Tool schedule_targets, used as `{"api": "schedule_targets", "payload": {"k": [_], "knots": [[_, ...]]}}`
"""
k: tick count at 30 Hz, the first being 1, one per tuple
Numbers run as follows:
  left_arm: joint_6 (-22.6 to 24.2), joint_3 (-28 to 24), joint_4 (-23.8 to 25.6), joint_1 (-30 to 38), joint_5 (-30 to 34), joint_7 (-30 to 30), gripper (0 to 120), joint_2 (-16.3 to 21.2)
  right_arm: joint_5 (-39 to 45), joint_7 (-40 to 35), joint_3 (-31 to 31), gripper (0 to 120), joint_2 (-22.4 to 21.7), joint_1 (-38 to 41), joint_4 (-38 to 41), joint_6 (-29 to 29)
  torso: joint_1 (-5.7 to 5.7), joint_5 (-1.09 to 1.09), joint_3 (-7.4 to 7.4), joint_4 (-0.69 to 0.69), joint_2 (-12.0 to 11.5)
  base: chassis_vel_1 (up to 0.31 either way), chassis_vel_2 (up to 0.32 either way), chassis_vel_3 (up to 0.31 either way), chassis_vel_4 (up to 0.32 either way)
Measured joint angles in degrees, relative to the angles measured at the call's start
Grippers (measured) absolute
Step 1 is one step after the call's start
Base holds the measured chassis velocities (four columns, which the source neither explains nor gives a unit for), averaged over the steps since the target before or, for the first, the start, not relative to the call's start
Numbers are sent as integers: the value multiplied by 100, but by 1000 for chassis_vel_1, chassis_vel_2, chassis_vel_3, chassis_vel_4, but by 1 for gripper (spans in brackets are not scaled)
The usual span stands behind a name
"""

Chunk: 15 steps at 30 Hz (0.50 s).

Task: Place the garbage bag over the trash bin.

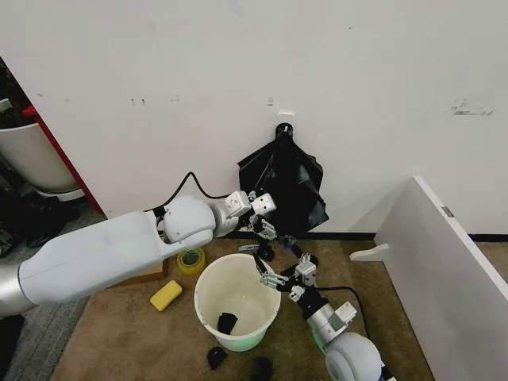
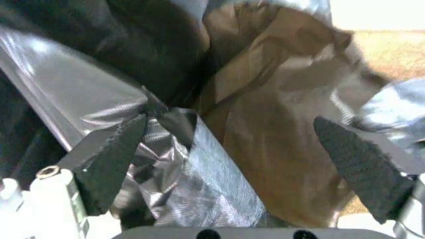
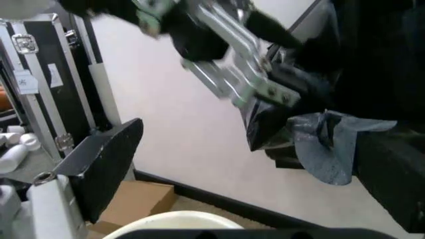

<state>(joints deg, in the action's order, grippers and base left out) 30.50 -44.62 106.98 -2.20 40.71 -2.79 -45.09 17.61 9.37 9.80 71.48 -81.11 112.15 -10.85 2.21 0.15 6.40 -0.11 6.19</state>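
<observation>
Garbage bag (image 2: 199, 149) film bunched between wide-open left gripper (image 2: 232, 164) jaws, unclamped; right gripper (image 3: 232, 174) open alongside, above trash bin (image 1: 236, 302), apparently to spread it.

The scene is seen from above in the head view, looking forward and down at the wall (image 1: 357, 71), with both grippers meeting just beyond the far rim of the trash bin (image 1: 236, 300). The left wrist view is taken from right behind the left gripper (image 2: 249, 164), pressed close against the garbage bag (image 2: 259, 114) between its fingers. The right wrist view is aimed past the right gripper (image 3: 265, 164) toward the wall; the left gripper and bag are shared there.
</observation>
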Motion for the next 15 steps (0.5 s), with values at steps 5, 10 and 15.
{"api": "schedule_targets", "payload": {"k": [5, 10, 15], "knots": [[311, 9, -264, -111, -65, 313, 88, -168, -11, 5, 9, 100, -6, -41, 38, -1, 0, 0, 0, 0, 0, 0, 0, 0, 0], [504, 77, -378, -190, 36, 494, 70, -267, -20, 10, 20, 100, -12, -75, 46, -4, 0, 0, 0, 0, 0, 0, 0, 0, 0], [635, 115, -382, -225, 51, 627, 53, -287, -22, 10, 23, 100, -12, -54, 43, -5, 0, 0, 0, -1, 0, 0, 0, 0, 0]]}}
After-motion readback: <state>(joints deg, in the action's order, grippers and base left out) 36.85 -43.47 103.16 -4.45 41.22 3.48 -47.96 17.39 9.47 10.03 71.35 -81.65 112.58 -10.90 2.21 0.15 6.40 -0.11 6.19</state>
